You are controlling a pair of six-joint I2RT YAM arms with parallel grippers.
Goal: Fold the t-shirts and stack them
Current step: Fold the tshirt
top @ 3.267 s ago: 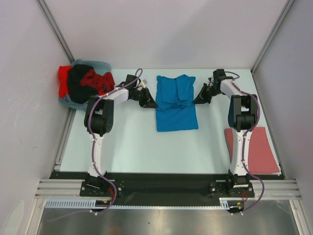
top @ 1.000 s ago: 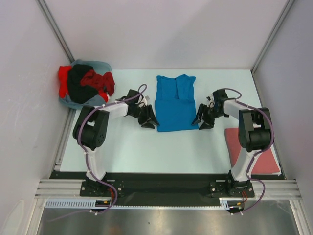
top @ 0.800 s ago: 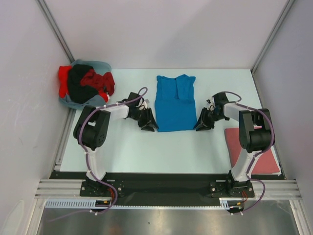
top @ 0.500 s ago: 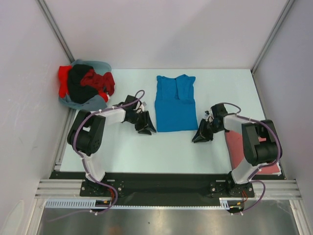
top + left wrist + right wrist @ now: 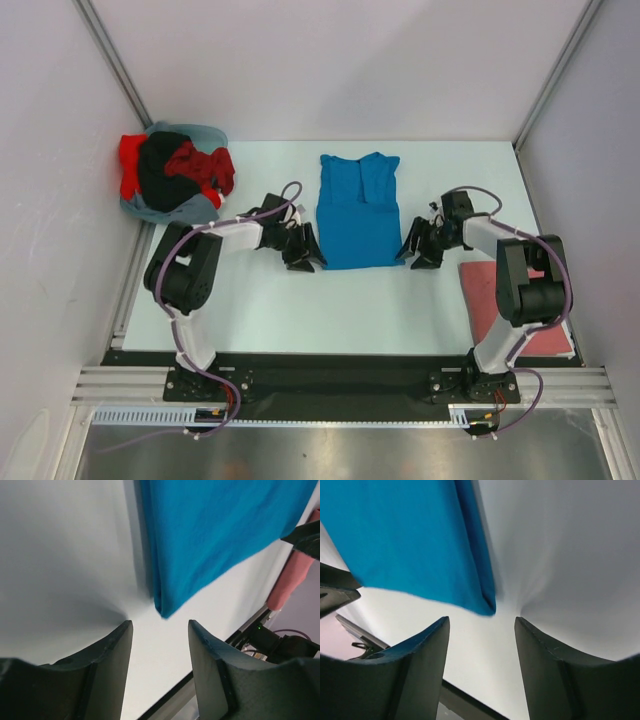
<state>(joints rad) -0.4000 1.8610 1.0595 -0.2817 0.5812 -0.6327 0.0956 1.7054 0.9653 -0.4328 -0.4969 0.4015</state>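
Note:
A bright blue t-shirt (image 5: pixel 358 215) lies flat mid-table, its sides folded in, collar to the far side. My left gripper (image 5: pixel 306 256) sits low at its near left corner, open, with that corner (image 5: pixel 165 611) just ahead of the empty gap between the fingers (image 5: pixel 160 627). My right gripper (image 5: pixel 409 252) mirrors it at the near right corner (image 5: pixel 487 607), open and empty (image 5: pixel 481 622). A dull pinkish-red t-shirt (image 5: pixel 477 292) lies folded at the right, partly behind the right arm. Bright red and black t-shirts (image 5: pixel 175 175) are heaped in a grey-blue basket at the back left.
Grey walls close in the table on three sides, with metal posts at the back corners. A black strip and aluminium rail (image 5: pixel 340 375) carry the arm bases along the near edge. The folded pinkish-red shirt (image 5: pixel 295 575) shows at the right of the left wrist view.
Both grippers slid toward the near edge and away from the shirt, then came back in beside its near corners. The blue shirt has not moved.

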